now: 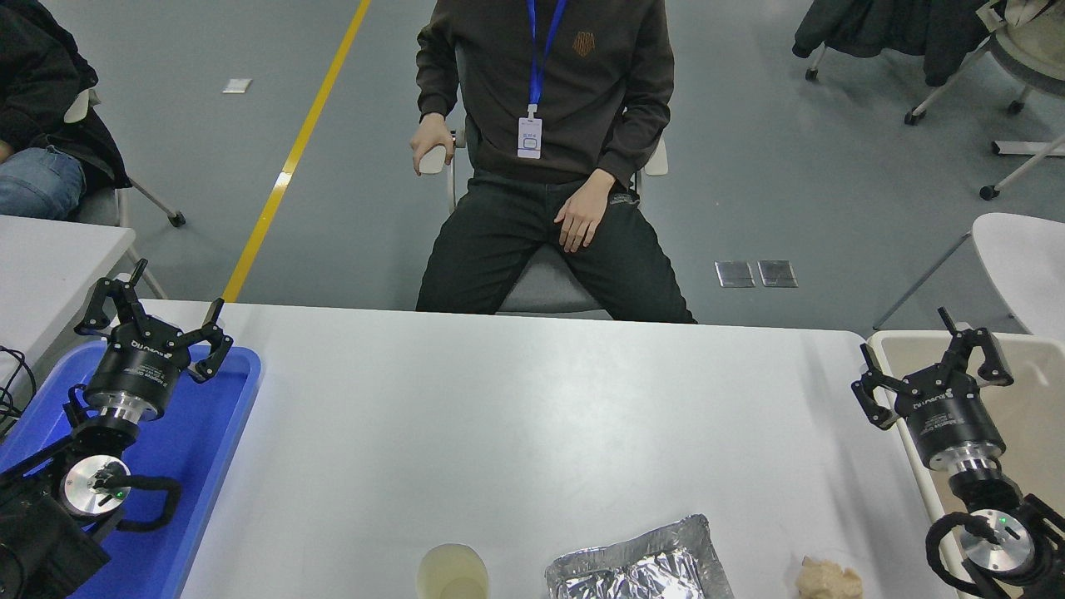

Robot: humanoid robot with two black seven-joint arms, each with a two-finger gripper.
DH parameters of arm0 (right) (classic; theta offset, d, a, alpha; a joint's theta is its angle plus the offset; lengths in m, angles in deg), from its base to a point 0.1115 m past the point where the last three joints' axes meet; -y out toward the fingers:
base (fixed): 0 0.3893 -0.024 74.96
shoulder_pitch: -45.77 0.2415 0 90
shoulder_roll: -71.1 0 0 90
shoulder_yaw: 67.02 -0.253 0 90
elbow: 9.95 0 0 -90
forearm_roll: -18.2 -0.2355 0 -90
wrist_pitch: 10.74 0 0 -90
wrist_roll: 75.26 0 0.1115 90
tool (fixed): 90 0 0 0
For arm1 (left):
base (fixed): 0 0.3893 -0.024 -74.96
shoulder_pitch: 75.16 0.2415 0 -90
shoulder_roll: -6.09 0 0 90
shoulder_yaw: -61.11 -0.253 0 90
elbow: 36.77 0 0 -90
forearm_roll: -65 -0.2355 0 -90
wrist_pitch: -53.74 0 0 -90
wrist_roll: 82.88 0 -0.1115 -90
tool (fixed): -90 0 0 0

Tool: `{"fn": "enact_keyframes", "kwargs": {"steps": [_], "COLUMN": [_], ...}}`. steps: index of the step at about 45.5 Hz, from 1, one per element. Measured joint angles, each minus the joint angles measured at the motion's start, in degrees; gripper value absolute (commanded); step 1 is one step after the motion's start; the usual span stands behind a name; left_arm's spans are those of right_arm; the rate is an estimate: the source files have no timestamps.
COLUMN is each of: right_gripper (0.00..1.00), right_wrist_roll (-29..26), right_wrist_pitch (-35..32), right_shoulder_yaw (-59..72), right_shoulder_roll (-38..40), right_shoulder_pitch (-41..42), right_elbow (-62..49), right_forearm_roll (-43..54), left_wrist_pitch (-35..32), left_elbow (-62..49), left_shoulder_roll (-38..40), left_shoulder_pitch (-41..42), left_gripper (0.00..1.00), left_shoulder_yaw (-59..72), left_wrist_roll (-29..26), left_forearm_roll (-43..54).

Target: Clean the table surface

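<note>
Since the worktop (516, 416) fills the middle of the head view and carries clutter only along its near edge, a paper cup (453, 572), a crumpled foil packet (641, 561) and a beige lump (828, 578), clearing should probably start there with low, steady reaches. The right pincer (932, 362) hangs released over a beige bin (1036, 399) at right; the left pincer (154, 312) sits parked, released, above the blue tray (208, 449).

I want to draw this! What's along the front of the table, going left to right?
Left gripper over the blue tray → paper cup → foil packet → crumpled beige lump → right gripper over the cream bin.
</note>
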State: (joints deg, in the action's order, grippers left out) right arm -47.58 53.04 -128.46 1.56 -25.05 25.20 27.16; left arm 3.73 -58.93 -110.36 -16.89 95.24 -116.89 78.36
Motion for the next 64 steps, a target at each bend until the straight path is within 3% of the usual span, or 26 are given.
{"fn": "enact_keyframes", "kwargs": {"steps": [64], "right_gripper": [1.00], "right_wrist_roll": [0.1], "right_wrist_pitch": [0.7], "right_shoulder_yaw": [0.4], "right_shoulder_roll": [4.0], "right_shoulder_pitch": [0.7], "right_elbow": [0.8], "right_forearm_roll": [-0.1], "left_wrist_pitch": [0.0], "left_elbow": [0.0], "left_shoulder_roll": [0.0], "left_shoulder_pitch": [0.0], "left_gripper": [1.00], "left_shoulder_yaw": [0.0], "left_wrist_roll": [0.0], "left_forearm_roll": [0.0]}}
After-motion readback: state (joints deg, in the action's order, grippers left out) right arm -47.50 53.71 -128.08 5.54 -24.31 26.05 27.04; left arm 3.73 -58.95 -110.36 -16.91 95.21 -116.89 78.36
